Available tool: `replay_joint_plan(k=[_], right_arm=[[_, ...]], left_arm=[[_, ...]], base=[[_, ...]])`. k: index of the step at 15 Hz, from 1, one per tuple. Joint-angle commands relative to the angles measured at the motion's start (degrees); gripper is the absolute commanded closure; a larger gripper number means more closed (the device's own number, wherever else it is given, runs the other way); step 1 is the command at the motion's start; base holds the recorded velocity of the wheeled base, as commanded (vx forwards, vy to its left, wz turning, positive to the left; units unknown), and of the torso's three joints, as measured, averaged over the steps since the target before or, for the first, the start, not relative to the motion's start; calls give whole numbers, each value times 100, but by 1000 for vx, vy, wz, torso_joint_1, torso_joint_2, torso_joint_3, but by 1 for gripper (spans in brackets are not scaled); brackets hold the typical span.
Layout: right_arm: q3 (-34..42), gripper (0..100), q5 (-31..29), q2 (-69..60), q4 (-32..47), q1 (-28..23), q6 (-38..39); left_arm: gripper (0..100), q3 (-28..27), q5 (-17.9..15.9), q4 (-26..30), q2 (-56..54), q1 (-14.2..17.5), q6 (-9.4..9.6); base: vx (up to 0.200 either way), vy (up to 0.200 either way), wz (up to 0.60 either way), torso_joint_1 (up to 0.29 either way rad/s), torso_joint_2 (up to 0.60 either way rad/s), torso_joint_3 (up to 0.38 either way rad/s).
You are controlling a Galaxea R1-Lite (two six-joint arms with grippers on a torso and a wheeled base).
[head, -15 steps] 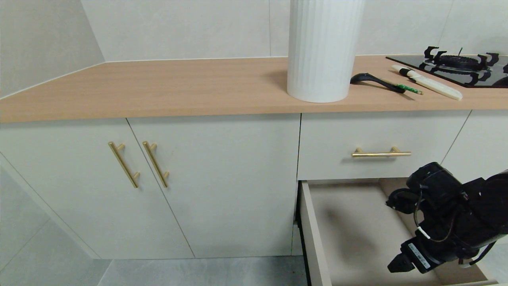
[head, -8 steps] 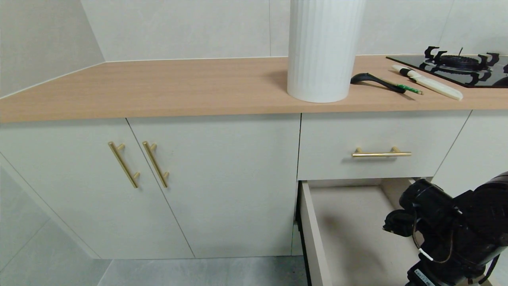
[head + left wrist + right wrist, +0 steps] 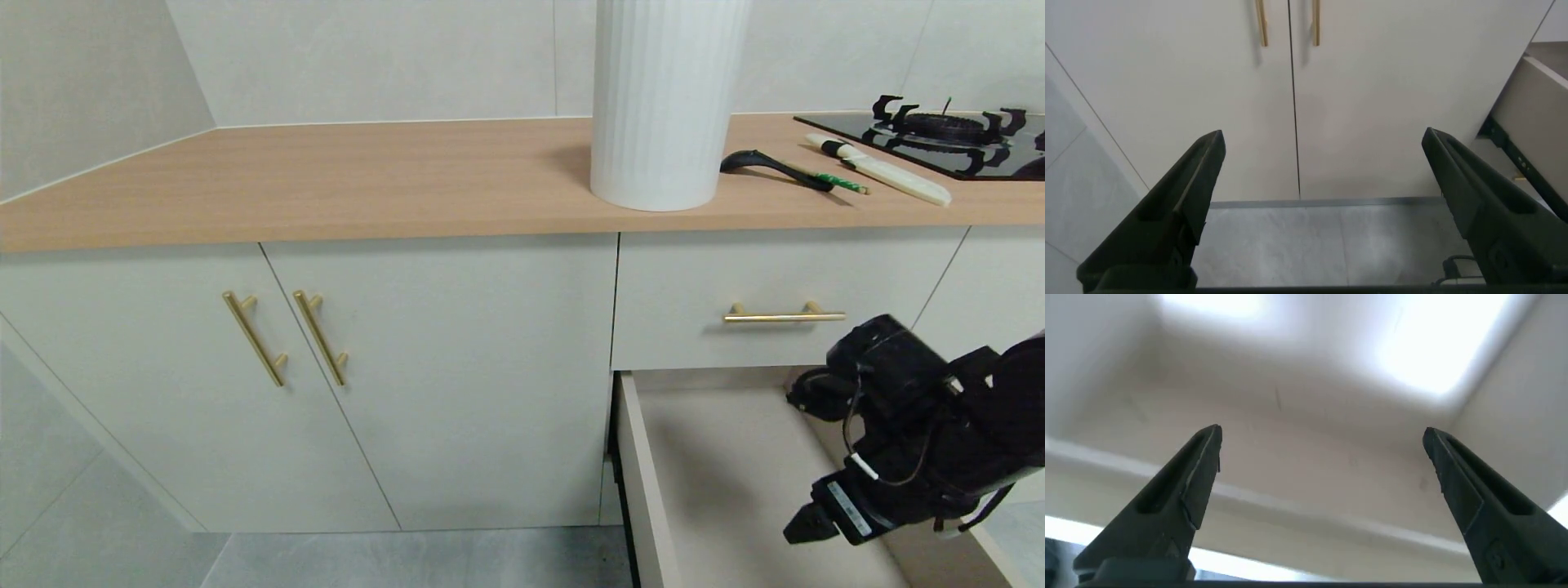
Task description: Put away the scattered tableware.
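Jaws on both my arms are spread wide with nothing between them. Head view: my right arm (image 3: 914,433) has dipped and come back up over the open drawer (image 3: 735,465) at 4 o'clock, so I judge it ready while the tableware waits on the counter (image 3: 367,180) at 2 o'clock, just beside the white ribbed cylinder (image 3: 665,98). The ladle (image 3: 775,169) and white knife (image 3: 886,171) lie flat, long axes on the 10-to-4 line, bowl and knife handle at the 10 end. Left wrist view: my left jaws face the closed cabinet doors (image 3: 1372,98); right wrist view: my right jaws hang over the drawer's pale floor (image 3: 1306,457).
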Motion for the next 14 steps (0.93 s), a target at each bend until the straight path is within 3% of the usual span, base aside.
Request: replay_joint_plan(k=[1,3,6,9,14], right_arm=[[-804,0,159,-582,-50,-237,-56],[-1349,0,71,-591,-50,-237,-64],[-1384,0,18,-644,-349,-237,-64],[-1349,0,-456,-644,-753,-237,-47],[-1305,0,-492,-714,-832,-237,-64]], left_arm=[[0,0,0,-1,7,0,0],[0,0,0,-1,7,0,0],[0,0,0,-1,7,0,0],[0,0,0,-1,7,0,0],[0,0,0,-1,7,0,0]], base=[[0,0,0,0,0,0],[0,0,0,0,0,0],[0,0,0,0,0,0],[0,0,0,0,0,0],[0,0,0,70,-267,-234]])
